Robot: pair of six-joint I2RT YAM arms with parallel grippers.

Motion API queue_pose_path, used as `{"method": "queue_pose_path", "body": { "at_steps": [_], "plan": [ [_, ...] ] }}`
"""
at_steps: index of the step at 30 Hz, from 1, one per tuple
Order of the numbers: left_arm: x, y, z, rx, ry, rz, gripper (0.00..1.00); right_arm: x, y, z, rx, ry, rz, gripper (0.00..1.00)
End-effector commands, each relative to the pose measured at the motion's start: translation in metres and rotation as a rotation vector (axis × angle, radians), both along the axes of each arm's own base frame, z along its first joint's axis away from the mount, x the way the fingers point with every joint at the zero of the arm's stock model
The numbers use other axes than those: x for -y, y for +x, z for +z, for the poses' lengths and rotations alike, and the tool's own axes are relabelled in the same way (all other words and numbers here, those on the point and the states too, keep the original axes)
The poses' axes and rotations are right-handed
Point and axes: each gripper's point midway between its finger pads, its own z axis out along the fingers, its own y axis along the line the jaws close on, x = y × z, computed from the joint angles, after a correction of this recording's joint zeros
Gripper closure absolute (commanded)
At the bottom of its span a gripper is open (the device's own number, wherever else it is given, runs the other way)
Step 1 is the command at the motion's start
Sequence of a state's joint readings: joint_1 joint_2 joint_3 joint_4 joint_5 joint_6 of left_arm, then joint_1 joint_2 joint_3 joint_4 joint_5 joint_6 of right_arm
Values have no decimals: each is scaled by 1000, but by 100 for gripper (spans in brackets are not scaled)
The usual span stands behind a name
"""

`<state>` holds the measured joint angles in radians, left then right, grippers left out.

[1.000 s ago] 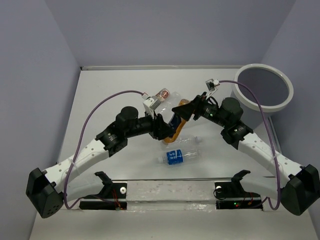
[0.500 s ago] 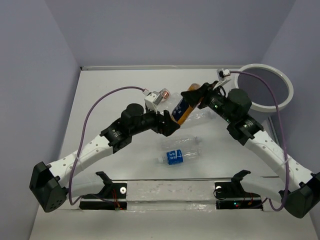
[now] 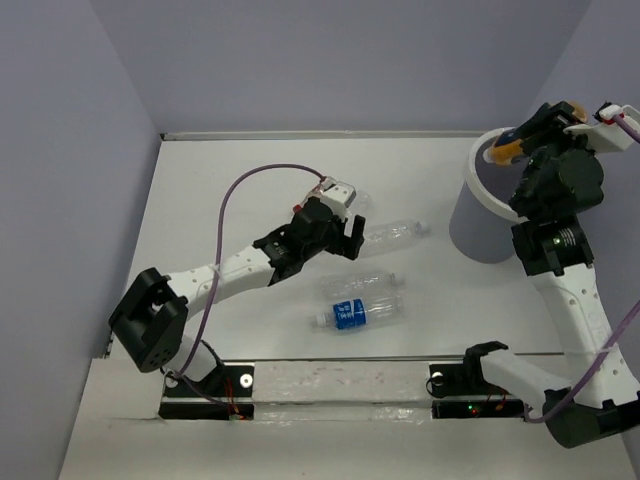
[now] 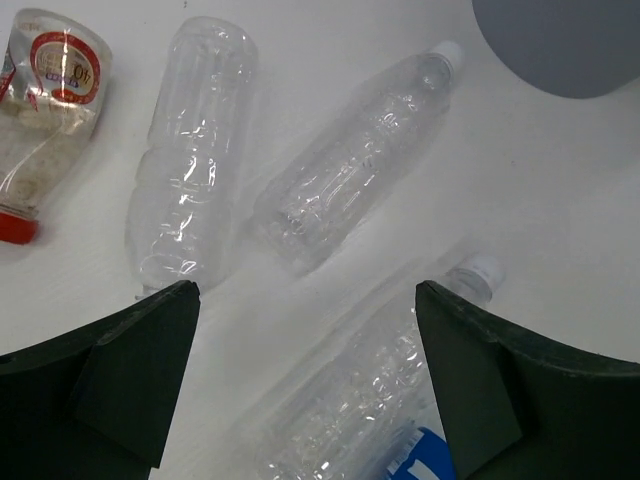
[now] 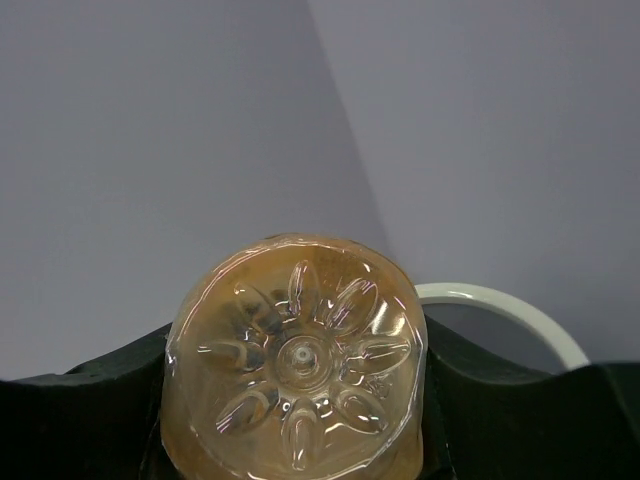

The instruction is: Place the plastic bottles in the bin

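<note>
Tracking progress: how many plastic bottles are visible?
6. Five lie on the table: red-capped bottle, three plain clear bottles, blue-labelled bottle. Right gripper holds the orange bottle above the bin. Bin's inside hidden.

right jaws: gripping orange bottle [image 3: 504, 152] over bin [image 3: 476, 232] | left jaws: beside plain clear bottle [image 3: 396, 232]

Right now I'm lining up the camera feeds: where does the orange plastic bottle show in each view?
Top external: orange plastic bottle at upper right, above the round grey bin and its white rim.
Left wrist: not in it.
Right wrist: lower centre, base toward the camera, between the dark fingers.
Shared landmark: the bin, white rim behind the bottle in right wrist, grey wall at left wrist's top right.
</note>
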<state>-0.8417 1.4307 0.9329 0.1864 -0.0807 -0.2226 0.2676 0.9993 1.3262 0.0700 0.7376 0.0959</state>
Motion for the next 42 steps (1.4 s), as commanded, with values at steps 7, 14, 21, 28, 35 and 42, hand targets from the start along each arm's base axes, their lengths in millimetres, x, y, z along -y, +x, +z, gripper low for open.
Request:
{"method": "queue_pose_path", "body": {
  "at_steps": [7, 14, 21, 28, 35, 42],
  "plan": [
    [60, 43, -14, 122, 190, -198, 1, 59, 4, -45, -137, -22, -286, 84],
    [82, 50, -35, 101, 232, -289, 1, 57, 6, -70, -200, -51, -252, 1],
    [98, 50, -65, 41, 268, -365, 1, 11, 4, -79, -202, -8, 69, 1],
    [102, 54, -96, -8, 317, -372, 3, -77, -1, -115, -220, 60, 571, 0],
    [99, 51, -100, -1, 324, -348, 29, -102, -32, -114, -125, 89, 733, 1],
    [113, 44, -32, 86, 136, -349, 49, -125, -60, -131, -84, 132, 888, 4]
  ]
}}
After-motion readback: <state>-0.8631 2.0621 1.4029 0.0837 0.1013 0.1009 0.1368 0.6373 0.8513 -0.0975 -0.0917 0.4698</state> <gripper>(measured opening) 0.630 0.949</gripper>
